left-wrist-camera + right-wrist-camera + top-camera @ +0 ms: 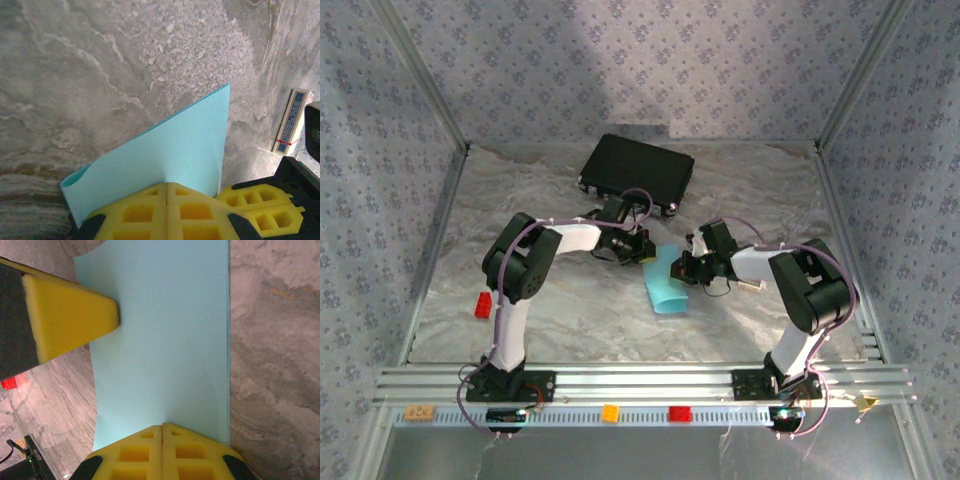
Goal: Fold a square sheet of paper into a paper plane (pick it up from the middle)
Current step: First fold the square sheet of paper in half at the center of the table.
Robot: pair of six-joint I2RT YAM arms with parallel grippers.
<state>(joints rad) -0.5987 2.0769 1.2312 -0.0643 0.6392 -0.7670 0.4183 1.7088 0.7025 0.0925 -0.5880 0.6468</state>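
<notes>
Left jaws: together, yellow pads (pixel 135 215) pressing on top of the paper (pixel 170 150).
Right jaws: together, clamped on an edge of the same sheet. In the right wrist view, a left pad lies on top of the sheet at upper left, ahead of the right jaws.
Paper: light blue, doubled over, with a rounded bend showing at the left of the left jaws. It fans out ahead of both jaws and spans the gap between them. From above it sits mid-worktop (pixel 570 300), curving toward the arm bases.
Case (pixel 638 172): black, lid shut, contents hidden; flat on the worktop beyond the left jaws, well apart from the paper.
Small box (pixel 292 120): white and blue with a red band, right of the left jaws; shut or open, cannot tell.
Red brick (pixel 482 304): well left of the left jaws.
</notes>
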